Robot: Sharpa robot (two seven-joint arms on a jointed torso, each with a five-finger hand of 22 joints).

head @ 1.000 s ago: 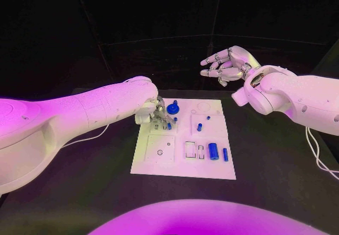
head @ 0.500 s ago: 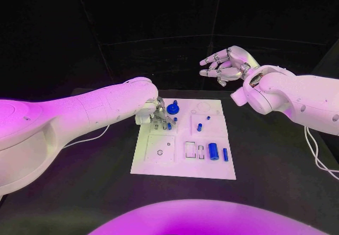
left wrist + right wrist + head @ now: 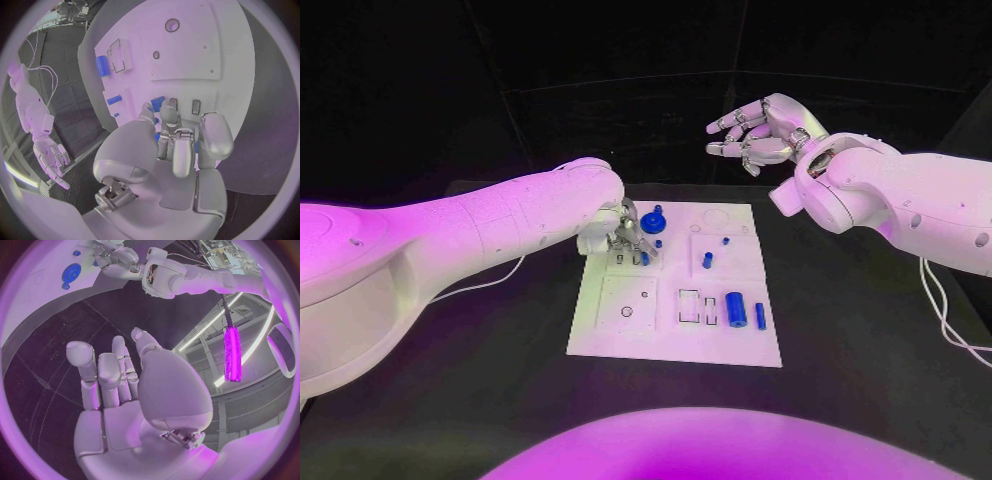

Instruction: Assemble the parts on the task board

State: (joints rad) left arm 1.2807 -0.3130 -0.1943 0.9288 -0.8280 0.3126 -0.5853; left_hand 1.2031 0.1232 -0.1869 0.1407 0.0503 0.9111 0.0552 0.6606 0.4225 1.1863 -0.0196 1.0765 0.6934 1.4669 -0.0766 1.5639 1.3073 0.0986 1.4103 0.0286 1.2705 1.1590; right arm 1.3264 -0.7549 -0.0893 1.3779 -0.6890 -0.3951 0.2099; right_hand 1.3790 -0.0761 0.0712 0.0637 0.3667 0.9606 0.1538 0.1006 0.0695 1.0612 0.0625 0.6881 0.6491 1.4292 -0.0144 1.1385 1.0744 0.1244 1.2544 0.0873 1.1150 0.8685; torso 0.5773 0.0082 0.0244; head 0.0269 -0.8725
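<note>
The left hand [image 3: 625, 232] is down on the far left corner of the task board [image 3: 653, 335], its fingers [image 3: 169, 117] curled onto the plate beside a small blue part [image 3: 157, 102]; whether they pinch anything I cannot tell. The right hand [image 3: 764, 132] is raised well above and beyond the board's far right corner, fingers apart and holding nothing. The white board lies in the middle of the black tabletop [image 3: 473, 390]. A round blue part [image 3: 653, 222] stands just beside the left hand; a blue cylinder [image 3: 736, 308] and a thin blue rod [image 3: 760, 316] lie nearer the board's right edge. No writing is legible.
</note>
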